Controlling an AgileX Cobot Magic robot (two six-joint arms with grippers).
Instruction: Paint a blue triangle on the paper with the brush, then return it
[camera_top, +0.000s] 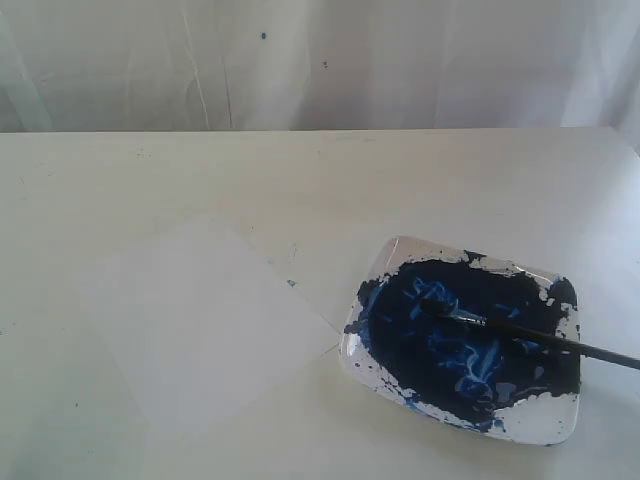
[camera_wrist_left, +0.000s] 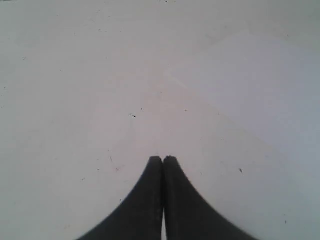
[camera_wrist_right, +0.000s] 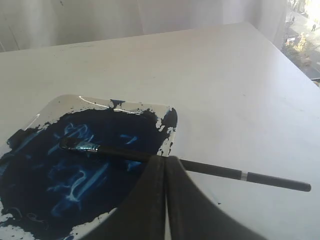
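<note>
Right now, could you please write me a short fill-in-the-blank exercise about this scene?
1. The brush rests its tip in a dish whose paint is ____.
2. The paper has ____ paint on it.
3. The jaws of the left gripper and the right gripper are ____.
4. In the exterior view, the paper lies ____ of the dish.
Missing words: blue; no; shut; left

The far half of the table (camera_top: 300, 170) was left bare, and open room was offered there up to the white curtain (camera_top: 400, 60) hung behind. The near left was covered only by the flat paper (camera_top: 200, 320), low enough to be passed over. The near right was taken up by the dish (camera_top: 560, 425), across which the brush (camera_top: 540, 335) was laid, its handle jutting past the rim. Only a narrow gap was left between the paper's corner and the dish.
</note>
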